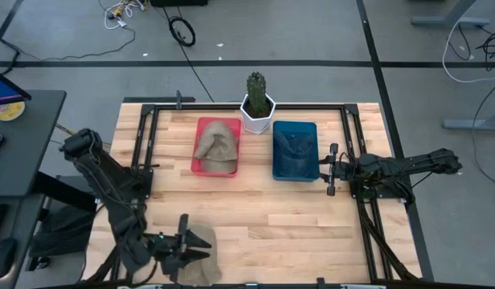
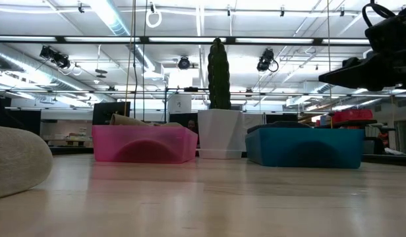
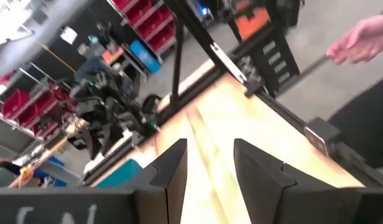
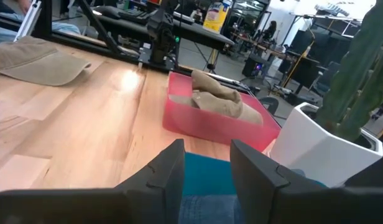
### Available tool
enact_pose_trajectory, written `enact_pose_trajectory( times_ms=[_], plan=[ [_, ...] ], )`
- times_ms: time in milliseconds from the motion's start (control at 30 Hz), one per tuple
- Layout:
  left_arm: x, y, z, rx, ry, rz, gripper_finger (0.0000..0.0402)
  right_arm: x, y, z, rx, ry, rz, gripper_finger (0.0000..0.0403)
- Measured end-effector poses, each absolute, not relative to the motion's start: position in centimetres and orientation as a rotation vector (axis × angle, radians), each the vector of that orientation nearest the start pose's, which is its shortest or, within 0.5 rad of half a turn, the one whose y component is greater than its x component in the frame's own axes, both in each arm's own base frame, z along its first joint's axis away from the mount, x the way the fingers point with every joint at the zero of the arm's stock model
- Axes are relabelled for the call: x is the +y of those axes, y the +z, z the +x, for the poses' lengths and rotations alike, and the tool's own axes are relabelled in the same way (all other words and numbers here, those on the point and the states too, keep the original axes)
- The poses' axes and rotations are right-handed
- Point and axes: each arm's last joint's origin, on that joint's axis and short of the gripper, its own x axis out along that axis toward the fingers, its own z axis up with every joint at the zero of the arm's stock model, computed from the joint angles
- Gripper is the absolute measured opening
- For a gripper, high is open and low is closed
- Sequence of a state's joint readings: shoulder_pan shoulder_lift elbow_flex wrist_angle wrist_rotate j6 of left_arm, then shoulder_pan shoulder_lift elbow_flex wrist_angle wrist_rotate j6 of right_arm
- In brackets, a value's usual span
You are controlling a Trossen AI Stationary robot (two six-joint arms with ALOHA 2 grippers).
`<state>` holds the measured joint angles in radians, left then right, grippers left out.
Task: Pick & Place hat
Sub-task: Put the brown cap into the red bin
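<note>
At the table's near-left edge, a tan hat (image 1: 201, 261) lies flat on the wood. The left gripper (image 1: 182, 243) hovers over its brim side. In the left wrist view its fingers (image 3: 171, 168) stand apart with only bare table between them, so it is open and holds nothing. A person's hand (image 3: 359, 40) shows beyond the table edge in that view, close to this arm's working space.

Further right, toward the back, a pink bin (image 1: 216, 147) already holds another tan hat (image 1: 218, 144). Behind and between the bins stands a white pot (image 1: 257, 115) with a cactus (image 1: 256, 87). Right of it sits a blue bin (image 1: 296, 150) with dark blue cloth (image 1: 296, 144) inside.

The right gripper (image 1: 333, 168) waits at the blue bin's right edge. Its fingers (image 4: 165, 168) are parted over the blue cloth and grip nothing.

The likely risks, by my reading:
- The hat is soft and flat. A pinch on thin brim fabric could slip, or lift only a fold and drag the rest.
- It lies at the table's very edge. A downward push that nudges it outward could send it over.
- The carry toward the bins passes near the pot; a drooping hat could snag the cactus.
- The nearby hand could meet the left arm if it swings wide.
</note>
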<state>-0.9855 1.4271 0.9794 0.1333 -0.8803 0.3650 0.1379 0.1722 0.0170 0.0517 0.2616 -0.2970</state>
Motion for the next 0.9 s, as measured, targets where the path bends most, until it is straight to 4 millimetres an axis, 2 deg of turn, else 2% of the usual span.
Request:
enact_pose_trajectory(
  times_ms=[333,567,700,900],
  plan=[
    [-28.9,27.9,20.8,0.415,-0.141,0.657,0.0135,0.7,16.0,10.6,0.118,-0.108,-0.317,0.0133],
    [-31.7,27.2,20.8,0.529,-0.132,0.654,0.0135,0.7,16.0,10.6,0.118,-0.108,-0.317,0.0133],
    [-32.3,26.8,20.5,0.617,-0.129,0.604,0.0136,0.7,16.0,10.6,0.118,-0.107,-0.317,0.0133],
    [-31.7,24.8,20.7,0.829,-0.084,0.479,0.0152,0.7,16.0,10.6,0.118,-0.107,-0.317,0.0133]
  ],
)
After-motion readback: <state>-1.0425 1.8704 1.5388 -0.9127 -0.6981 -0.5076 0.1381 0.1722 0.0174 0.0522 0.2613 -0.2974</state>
